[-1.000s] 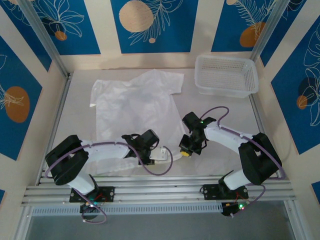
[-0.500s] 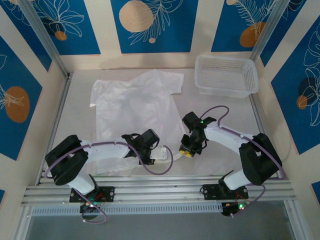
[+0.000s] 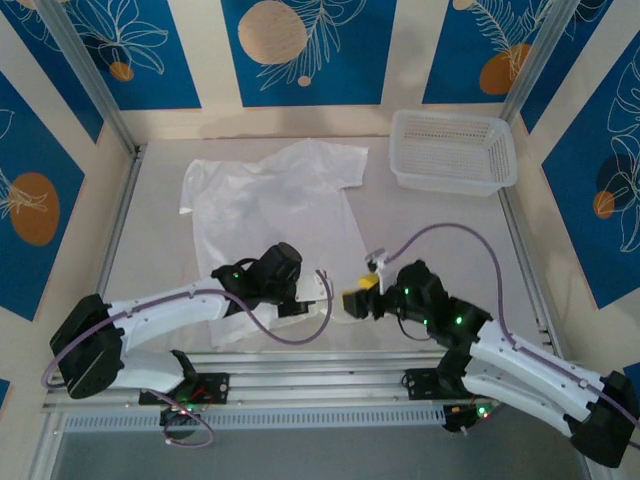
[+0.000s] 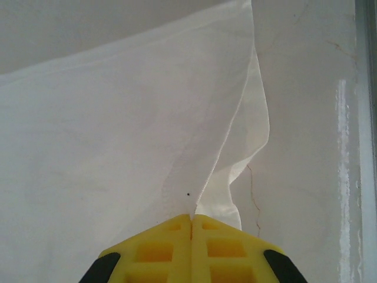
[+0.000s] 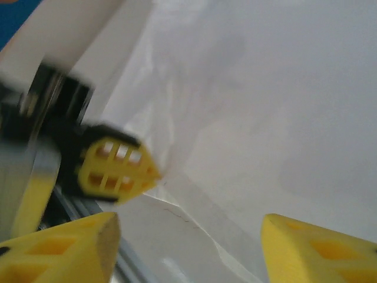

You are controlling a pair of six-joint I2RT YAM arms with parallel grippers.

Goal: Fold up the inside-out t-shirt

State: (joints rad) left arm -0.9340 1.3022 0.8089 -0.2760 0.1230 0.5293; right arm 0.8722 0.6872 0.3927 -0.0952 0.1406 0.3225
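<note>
The white t-shirt (image 3: 270,210) is lying spread flat on the counter (image 3: 430,240) in the upper left and middle of the overhead view, sleeves toward the top of the frame. It is sitting where it sat a second ago. Only the part of its bottom hem left of the lower right corner is rising a little off the surface now.

The left jaws are pressing fully together on that part of the hem. In the left wrist view the yellow fingertips (image 4: 171,236) are meeting at the bottom of the frame, and a thin fold of cloth (image 4: 224,177) is standing up out of the seam between them. A second ago these jaws were partly apart, so they are now gripping where before they were only closing. The left arm (image 3: 160,305) is also stretching out longer and lower across the bottom left, where earlier its elbow was bunching up near its base.

The right jaws are standing wide apart, holding nothing, having been shut a second ago. They are sitting just right of the pinched hem in the lower middle of the overhead view. In the right wrist view, its two yellow fingertips (image 5: 70,242) are framing the bottom corners, with the left arm's closed tip at centre left against the cloth. The right arm (image 3: 520,365) is now reaching low along the bottom right, with its elbow no longer raised.

The white mesh basket (image 3: 455,150) is resting at the upper right, well apart from the shirt.
</note>
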